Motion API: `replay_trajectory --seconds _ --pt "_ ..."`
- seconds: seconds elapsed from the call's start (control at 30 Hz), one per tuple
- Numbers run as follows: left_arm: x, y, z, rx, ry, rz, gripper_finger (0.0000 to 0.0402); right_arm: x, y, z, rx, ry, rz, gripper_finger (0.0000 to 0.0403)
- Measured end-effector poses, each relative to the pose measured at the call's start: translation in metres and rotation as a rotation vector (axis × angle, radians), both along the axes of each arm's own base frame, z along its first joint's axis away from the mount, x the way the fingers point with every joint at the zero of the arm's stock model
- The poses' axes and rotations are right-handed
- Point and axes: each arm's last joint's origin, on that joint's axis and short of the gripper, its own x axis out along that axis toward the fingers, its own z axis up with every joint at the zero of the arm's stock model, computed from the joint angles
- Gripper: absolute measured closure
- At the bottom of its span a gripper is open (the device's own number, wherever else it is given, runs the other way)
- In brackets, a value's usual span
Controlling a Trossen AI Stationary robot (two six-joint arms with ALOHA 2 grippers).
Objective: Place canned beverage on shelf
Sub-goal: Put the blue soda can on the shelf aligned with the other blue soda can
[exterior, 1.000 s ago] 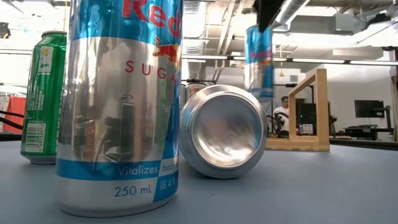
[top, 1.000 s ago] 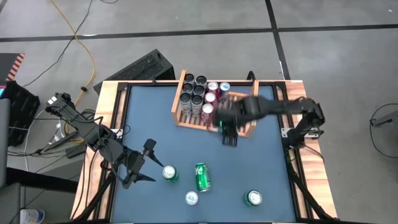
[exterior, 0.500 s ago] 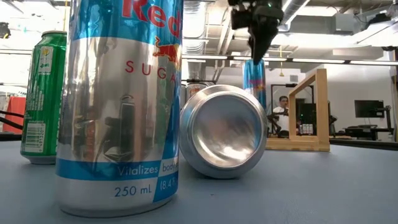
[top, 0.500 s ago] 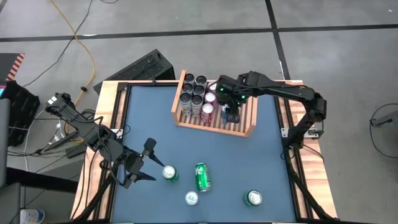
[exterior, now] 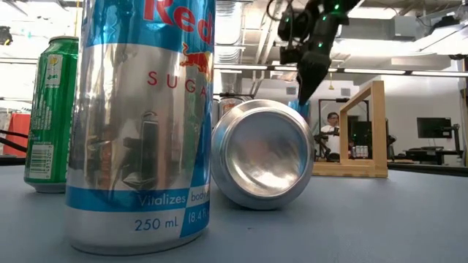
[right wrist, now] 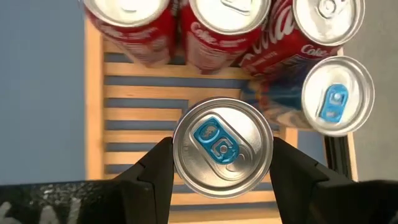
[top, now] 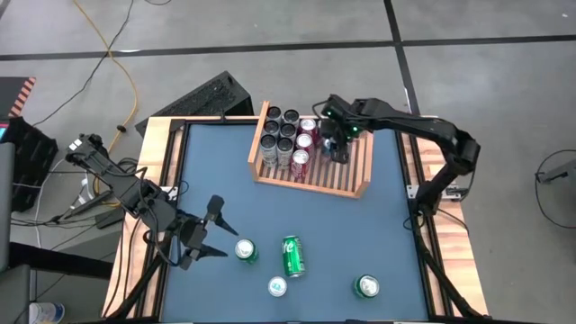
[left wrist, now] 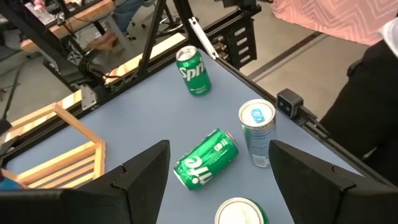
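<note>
Right gripper (right wrist: 216,163) over the shelf (top: 358,171), jaws set on either side of a silver can with a blue tab (right wrist: 222,147), close against its rim, holding it. Can upright above the wooden slats, just beside a second blue-tab can (right wrist: 336,95) and to the right of a row of red cola cans (right wrist: 224,25). From above, right gripper (top: 336,144) at the shelf's far middle, next to the red cans (top: 303,144), with a block of dark-topped cans (top: 278,135) filling the shelf's left end. In the low view, the same gripper (exterior: 305,77) pointing down behind the near cans, the blue can's side mostly hidden. Left gripper (top: 216,236) well up over the near-left part of the blue counter (top: 387,234), jaws spread wide, nothing between them. Ahead of it, a standing green can (top: 247,251) just beside the jaws, a green can on its side (top: 292,256), a silver-topped can (top: 278,286) nearer the front edge, and another green can (top: 366,286) well to the right.
</note>
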Motion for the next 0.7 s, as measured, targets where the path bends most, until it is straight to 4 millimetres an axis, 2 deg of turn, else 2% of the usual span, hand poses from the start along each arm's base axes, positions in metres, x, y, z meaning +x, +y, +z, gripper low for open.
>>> replay_trajectory --seconds 0.17,0.27,0.7 --pt "0.0 0.0 0.0 0.002 0.0 0.004 0.014 0.01 -0.009 -0.016 0.024 0.016 0.027 0.0199" --pt "0.0 0.0 0.0 0.011 -0.002 0.001 0.014 0.01 -0.014 -0.018 0.03 0.022 0.021 0.0199" --pt "0.0 0.0 -0.001 0.023 -0.002 -0.001 0.014 0.011 -0.025 -0.011 0.029 -0.045 0.017 0.0199"
